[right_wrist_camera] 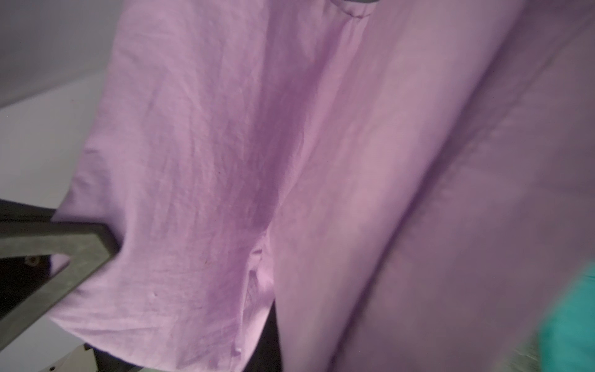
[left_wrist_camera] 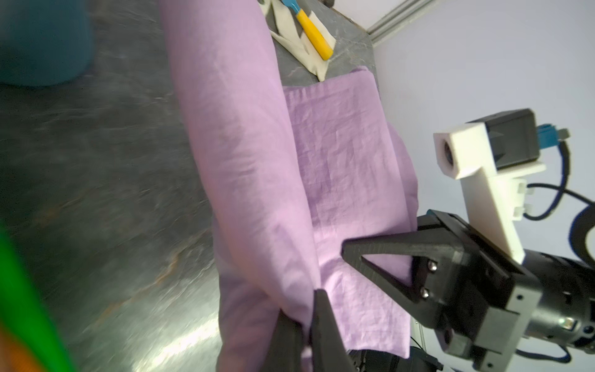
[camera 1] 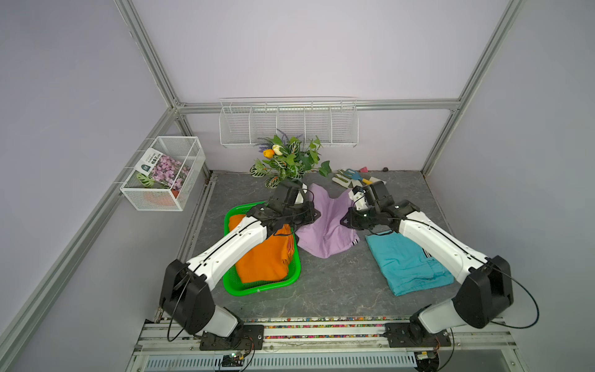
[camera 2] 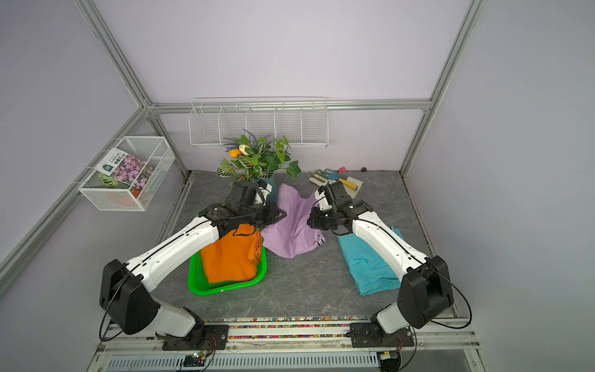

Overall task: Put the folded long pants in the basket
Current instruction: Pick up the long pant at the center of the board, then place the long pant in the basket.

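Both grippers hold the lilac pants (camera 1: 325, 232) (camera 2: 293, 232) up off the table by two edges, and the cloth sags between them with its striped hem low. My left gripper (camera 1: 317, 215) (left_wrist_camera: 309, 309) is shut on a bunched fold of them. My right gripper (camera 1: 343, 222) (left_wrist_camera: 347, 251) pinches the opposite edge; in its own wrist view the lilac pants (right_wrist_camera: 322, 161) cover its jaws. The orange pants (camera 1: 264, 261) lie in the green basket (camera 1: 244, 291) (camera 2: 219, 290), under my left arm. The teal pants (camera 1: 405, 264) (camera 2: 370, 267) lie flat on the table under my right arm.
A plant in a dark teal vase (camera 2: 272, 190) stands just behind my left gripper. White gloves and a yellow-handled trowel (camera 1: 354, 177) lie at the back right. A white wire box basket (camera 1: 164, 174) hangs on the left wall and a long wire rack (camera 1: 288, 122) on the back wall.
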`<state>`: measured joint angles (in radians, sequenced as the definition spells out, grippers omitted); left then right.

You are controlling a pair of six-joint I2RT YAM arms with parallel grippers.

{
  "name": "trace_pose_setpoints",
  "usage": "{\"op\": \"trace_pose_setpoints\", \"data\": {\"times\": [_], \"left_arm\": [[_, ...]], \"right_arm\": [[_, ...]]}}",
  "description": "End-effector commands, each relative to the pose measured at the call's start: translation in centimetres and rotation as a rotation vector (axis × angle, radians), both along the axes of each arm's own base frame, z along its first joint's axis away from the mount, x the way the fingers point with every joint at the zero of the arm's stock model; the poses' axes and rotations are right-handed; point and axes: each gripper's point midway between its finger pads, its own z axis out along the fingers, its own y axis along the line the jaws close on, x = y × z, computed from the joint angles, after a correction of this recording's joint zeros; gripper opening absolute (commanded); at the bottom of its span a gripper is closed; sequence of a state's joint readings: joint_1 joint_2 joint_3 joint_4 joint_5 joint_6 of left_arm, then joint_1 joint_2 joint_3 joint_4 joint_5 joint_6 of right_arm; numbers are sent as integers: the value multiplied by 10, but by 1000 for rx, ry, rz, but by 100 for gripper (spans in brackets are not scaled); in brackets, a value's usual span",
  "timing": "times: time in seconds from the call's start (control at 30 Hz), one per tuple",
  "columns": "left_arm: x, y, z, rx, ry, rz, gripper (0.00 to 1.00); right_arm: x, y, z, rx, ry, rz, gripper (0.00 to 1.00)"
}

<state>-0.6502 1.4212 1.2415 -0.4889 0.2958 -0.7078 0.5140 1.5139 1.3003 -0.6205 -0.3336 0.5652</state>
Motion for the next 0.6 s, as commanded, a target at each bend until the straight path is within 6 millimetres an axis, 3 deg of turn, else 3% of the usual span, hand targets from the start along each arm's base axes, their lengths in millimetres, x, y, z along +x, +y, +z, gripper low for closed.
{"op": "trace_pose_setpoints", "data": {"times": [0.0, 0.13, 0.33, 0.57], "left_arm": [[-9, 34, 1, 48, -1, 122, 0], [-24, 70, 1, 79, -13, 239, 0], [-34, 132, 19, 108, -115, 456, 0], [-31, 179, 12, 164, -84, 556, 0]], "right_arm": [[8, 31, 32, 70, -90, 35, 0], [2, 62, 46, 91, -119, 99, 0], [4, 112, 65, 138, -161, 204, 0], [11, 171, 61, 160, -164, 305, 0]]}}
